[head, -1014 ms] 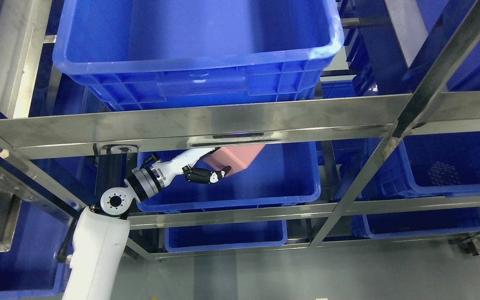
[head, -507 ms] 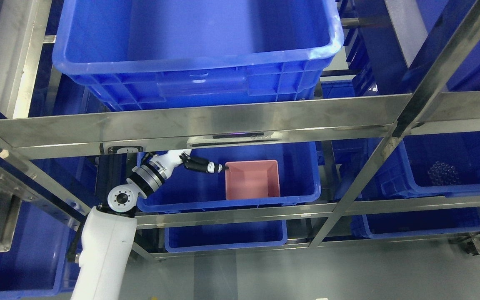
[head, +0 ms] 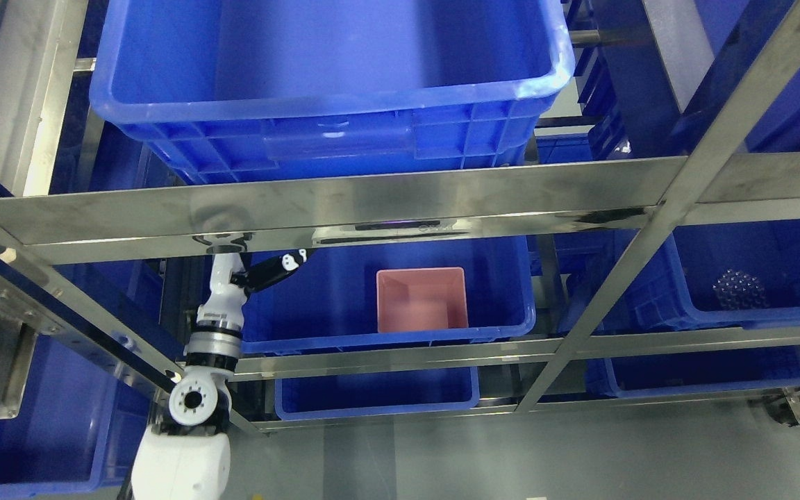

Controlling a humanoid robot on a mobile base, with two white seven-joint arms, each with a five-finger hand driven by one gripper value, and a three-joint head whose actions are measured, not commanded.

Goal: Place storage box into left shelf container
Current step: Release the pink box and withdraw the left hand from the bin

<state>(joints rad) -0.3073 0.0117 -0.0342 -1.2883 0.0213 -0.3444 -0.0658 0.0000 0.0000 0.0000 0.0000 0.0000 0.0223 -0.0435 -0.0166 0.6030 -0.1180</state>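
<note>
Head view: you look down through the steel shelf frame (head: 400, 198) at stacked blue bins.

Storage box: the pink storage box (head: 421, 298) sits upright, open side up, inside the left shelf container (head: 504, 326) under the frame's front rail, against that bin's near wall and toward its right end.

What changed: a second ago the left hand carried the box tilted just under the rail; half a second ago the box stood on the bin floor with fingertips at its left rim; now nothing touches it.

Left hand: the left hand (head: 276, 268) has pulled back to the bin's left end, tucked partly under the rail, well apart from the box. Its fingers hold nothing; they look loosely extended, though the rail hides part of them.

Right arm: not in view.

Meaning for you: the placement looks done. What seems left is drawing the arm clear of the frame without catching the rail.
</note>
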